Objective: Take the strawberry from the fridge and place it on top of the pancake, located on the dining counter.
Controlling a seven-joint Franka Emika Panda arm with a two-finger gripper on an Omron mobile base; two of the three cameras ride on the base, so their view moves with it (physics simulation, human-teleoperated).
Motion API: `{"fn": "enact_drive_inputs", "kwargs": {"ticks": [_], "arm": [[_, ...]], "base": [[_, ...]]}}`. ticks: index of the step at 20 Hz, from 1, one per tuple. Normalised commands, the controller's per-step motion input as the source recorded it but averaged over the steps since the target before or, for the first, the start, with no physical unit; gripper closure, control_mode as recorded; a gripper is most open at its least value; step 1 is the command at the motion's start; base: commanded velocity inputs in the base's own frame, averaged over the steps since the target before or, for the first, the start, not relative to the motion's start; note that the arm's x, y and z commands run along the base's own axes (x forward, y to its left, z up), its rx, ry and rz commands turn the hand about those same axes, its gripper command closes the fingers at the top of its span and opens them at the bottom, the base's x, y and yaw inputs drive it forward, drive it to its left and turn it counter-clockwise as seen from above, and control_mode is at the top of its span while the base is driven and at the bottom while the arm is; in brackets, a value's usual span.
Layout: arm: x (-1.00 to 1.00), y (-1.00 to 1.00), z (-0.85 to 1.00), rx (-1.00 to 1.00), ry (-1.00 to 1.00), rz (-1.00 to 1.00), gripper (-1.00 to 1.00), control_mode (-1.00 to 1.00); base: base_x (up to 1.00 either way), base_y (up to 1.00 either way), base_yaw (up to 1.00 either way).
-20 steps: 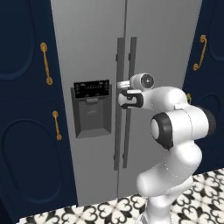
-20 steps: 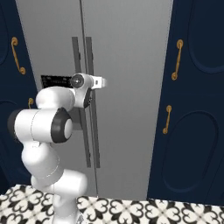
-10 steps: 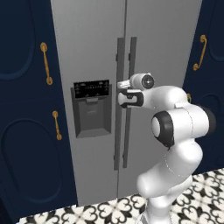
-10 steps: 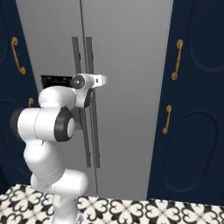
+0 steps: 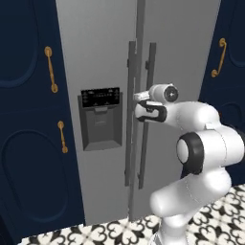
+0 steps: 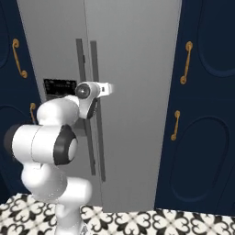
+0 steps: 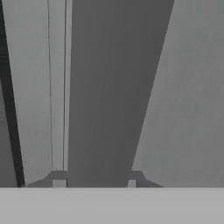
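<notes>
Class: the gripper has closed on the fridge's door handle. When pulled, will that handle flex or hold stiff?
The handle is a long, straight dark bar, so probably stiff. The gripper straddles it squarely, so slipping seems unlikely. The tall fridge door likely swings heavily.

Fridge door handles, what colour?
Dark grey, darker than the light grey doors. The fridge door handles show best in the left base view.

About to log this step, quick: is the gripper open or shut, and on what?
Gripper: shut on the fridge door handle, which runs up between its fingertips on the slightly open right door.
</notes>
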Motion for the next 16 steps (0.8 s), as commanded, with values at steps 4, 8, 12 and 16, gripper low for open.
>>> {"fn": "enact_drive_inputs", "kwargs": {"ticks": [4, 8, 12, 16], "arm": [[-1.00, -0.85, -0.12, 0.00, 0.19, 0.00, 1.00, -1.00], [-1.00, -1.00, -0.31, -0.03, 0.27, 0.00, 1.00, -1.00], [-1.00, -1.00, -0.44, 0.00, 0.26, -0.03, 1.00, -1.00], [-0.79, -1.00, -0.46, 0.00, 0.29, -0.10, 1.00, -1.00]], "base": [[0.00, 0.00, 0.00], [0.00, 0.00, 0.00], [0.00, 0.00, 0.00], [0.00, 0.00, 0.00]]}}
